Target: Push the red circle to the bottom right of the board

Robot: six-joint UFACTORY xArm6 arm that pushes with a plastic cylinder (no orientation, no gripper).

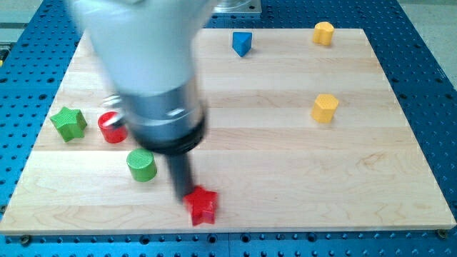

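Pale smooth matt wood board, ribbed matt blocks e.g. red circle, perforated blue metal table.

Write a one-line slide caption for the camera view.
My tip meets the red star near the board's bottom edge; the red circle waits at the view's left.

Blurred robot arm over a wooden board; my tip touches a red star at lower centre, red circle at left.
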